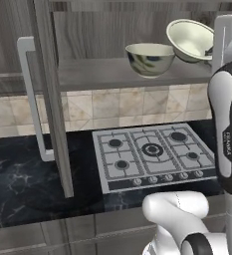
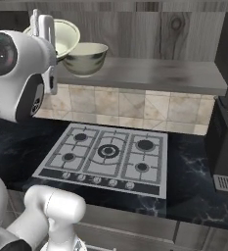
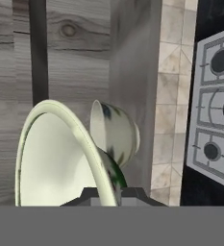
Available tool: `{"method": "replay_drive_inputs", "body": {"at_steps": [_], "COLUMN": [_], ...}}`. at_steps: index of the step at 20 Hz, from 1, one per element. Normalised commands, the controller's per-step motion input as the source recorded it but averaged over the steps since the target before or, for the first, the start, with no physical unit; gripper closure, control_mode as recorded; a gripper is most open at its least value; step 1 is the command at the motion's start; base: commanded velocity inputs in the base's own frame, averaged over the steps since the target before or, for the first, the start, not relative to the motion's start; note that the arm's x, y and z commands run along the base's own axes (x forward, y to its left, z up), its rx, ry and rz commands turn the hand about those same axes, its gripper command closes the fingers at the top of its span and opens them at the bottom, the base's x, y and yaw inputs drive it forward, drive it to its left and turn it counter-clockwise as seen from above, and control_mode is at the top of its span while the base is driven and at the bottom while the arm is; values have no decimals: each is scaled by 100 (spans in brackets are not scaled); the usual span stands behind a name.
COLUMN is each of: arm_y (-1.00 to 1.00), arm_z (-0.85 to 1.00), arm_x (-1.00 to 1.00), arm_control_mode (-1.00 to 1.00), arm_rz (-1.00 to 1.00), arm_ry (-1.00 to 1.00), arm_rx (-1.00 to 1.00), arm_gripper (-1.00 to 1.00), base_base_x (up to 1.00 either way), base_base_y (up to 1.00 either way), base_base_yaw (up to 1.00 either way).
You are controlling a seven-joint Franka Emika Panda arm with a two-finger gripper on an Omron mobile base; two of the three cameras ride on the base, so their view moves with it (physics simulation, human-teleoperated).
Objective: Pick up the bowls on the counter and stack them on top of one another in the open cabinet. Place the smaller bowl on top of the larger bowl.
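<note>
The cream bowl (image 1: 189,40) is gripped by its rim between the closed fingers (image 3: 87,196). It is held tilted in the air at the upper right of the left base view, above the shelf (image 1: 97,74) of the open cabinet. The mottled bowl (image 1: 150,59) stands upright on that shelf, just beside the held bowl and down to its left in that view. Whether the two rims touch cannot be told.

The coming move is judged to turn on this offset. The held bowl would have to be levelled and carried sideways until it is centred over the mottled bowl, then lowered into it.

In the hand view, the wall of the cream bowl is seen clamped between the fingers, with a dark green patch on its outside close to them. The mottled bowl lies beyond its rim toward the centre of the frame. In the right base view the arm covers much of the held bowl (image 2: 66,34), while the mottled bowl (image 2: 86,58) shows clearly. Which bowl is the wider cannot be settled from these views, since the held one is nearer the cameras. The gas hob (image 1: 152,154) and the black surface (image 1: 28,179) are seen below.
</note>
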Motion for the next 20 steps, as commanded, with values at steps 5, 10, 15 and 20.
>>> {"method": "replay_drive_inputs", "body": {"at_steps": [5,10,15,20], "arm_y": [6,5,5,5], "arm_z": [3,0,0,0], "arm_x": [31,29,31,30], "arm_control_mode": [-100,-100,-100,-100], "arm_rz": [0,0,0,0], "arm_ry": [0,0,0,0], "arm_rx": [0,0,0,0], "arm_gripper": [100,100,100,100], "base_base_x": [0,0,0,0], "base_base_y": [0,0,0,0], "base_base_yaw": [0,0,0,0]}}
